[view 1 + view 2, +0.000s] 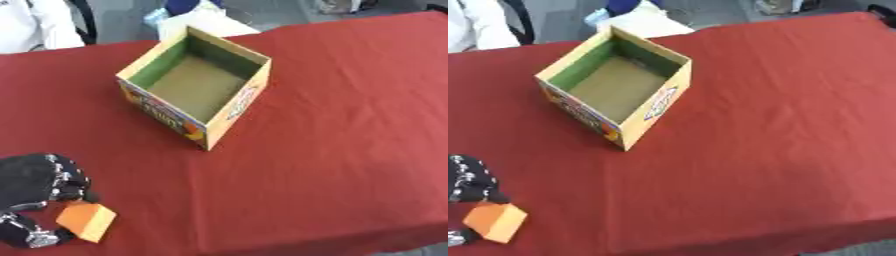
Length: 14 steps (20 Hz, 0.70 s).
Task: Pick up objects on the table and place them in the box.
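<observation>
Left hand (35, 192) at lower left corner, fingers and thumb curled round orange block (86, 220), block down at red table (350, 125) surface near front edge. Open cardboard box (229, 112) well apart, up-centre, nothing inside. Right hand out of view

1. You have a table (350, 125) covered in a red cloth, filling most of both views.
2. An open cardboard box (229, 107) stands on it toward the far left, turned askew.
3. An orange block (86, 221) sits at the near left corner, well apart from the box.
</observation>
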### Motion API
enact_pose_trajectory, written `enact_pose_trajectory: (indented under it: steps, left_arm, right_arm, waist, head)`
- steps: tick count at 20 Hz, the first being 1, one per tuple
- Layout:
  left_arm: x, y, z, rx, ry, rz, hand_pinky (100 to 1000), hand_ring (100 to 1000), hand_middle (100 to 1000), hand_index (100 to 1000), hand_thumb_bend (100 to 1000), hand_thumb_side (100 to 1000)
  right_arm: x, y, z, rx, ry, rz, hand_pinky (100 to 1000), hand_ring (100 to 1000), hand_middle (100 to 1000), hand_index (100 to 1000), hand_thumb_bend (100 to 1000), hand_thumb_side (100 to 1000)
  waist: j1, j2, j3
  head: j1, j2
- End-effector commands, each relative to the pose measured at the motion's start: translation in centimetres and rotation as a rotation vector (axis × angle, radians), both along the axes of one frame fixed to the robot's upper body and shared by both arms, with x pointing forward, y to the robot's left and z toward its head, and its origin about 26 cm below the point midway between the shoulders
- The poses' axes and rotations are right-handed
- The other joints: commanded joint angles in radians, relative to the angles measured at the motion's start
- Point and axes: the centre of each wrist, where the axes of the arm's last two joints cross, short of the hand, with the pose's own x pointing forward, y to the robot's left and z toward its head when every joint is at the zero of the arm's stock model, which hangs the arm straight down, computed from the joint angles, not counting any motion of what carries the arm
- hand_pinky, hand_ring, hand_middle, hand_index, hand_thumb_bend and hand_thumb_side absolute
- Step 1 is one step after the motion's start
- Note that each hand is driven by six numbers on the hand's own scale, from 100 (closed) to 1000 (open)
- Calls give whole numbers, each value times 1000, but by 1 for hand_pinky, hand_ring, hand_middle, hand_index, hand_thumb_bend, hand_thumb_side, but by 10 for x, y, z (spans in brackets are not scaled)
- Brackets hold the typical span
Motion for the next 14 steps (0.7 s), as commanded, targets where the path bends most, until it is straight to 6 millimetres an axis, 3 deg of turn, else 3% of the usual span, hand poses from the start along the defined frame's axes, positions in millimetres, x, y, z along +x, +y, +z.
enact_pose_trajectory:
  steps: [1, 6, 9, 14]
  left_arm:
    - [-3, 4, 28, 1, -21, 2, 464, 475, 348, 497, 100, 243]
    - [-5, -1, 50, -63, -15, -16, 385, 427, 329, 473, 100, 242]
    - [-5, -5, 60, -105, -10, -36, 323, 341, 324, 459, 100, 246]
    - [2, -14, 78, -176, -6, -74, 296, 322, 312, 446, 100, 249]
  right_arm:
    - [-1, -3, 9, -26, -18, -2, 643, 748, 499, 687, 100, 729]
    - [-1, -3, 9, -26, -18, -4, 643, 748, 499, 687, 100, 729]
    - [-2, -3, 9, -26, -19, -4, 643, 748, 499, 687, 100, 729]
    - [-1, -3, 9, -28, -19, -1, 643, 748, 499, 688, 100, 729]
  waist:
    - [0, -11, 3]
    - [1, -13, 4]
    - [0, -13, 3]
    - [0, -12, 2]
  head:
    - [-4, -7]
    - [-6, -9]
    - [-6, -8]
    - [-3, -4]
